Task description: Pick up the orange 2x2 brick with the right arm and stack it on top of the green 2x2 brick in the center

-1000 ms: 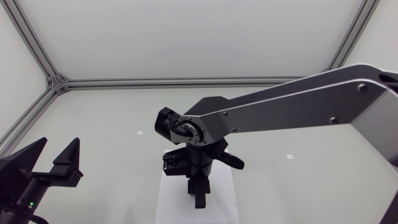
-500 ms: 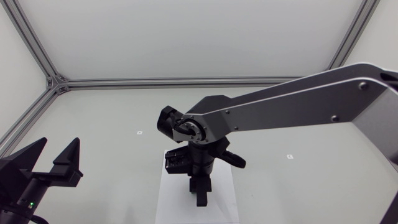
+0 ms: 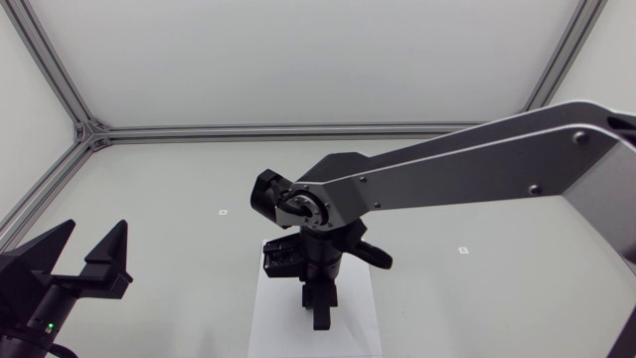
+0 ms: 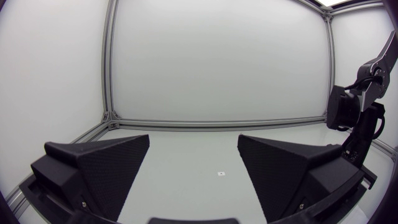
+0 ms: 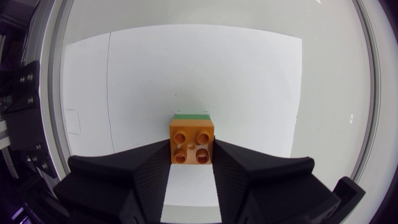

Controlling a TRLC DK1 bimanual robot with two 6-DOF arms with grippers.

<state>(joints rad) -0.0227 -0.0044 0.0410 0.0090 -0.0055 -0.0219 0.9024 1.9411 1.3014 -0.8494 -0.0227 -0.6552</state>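
Orange 2x2 brick (image 5: 192,143) pinched on two sides by the right gripper (image 5: 192,152) fingers, over the white sheet (image 5: 249,93) mid-table, with a strip of the green 2x2 brick (image 5: 191,116) showing just past its far edge. Open sheet on every side of the pair, sheet edges well away. Left gripper (image 4: 193,155) fingers spread wide, well apart at the table's left side.

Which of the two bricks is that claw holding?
The orange brick, gripped from both sides by the right gripper. The green brick is only a sliver beyond it, outside the fingers.
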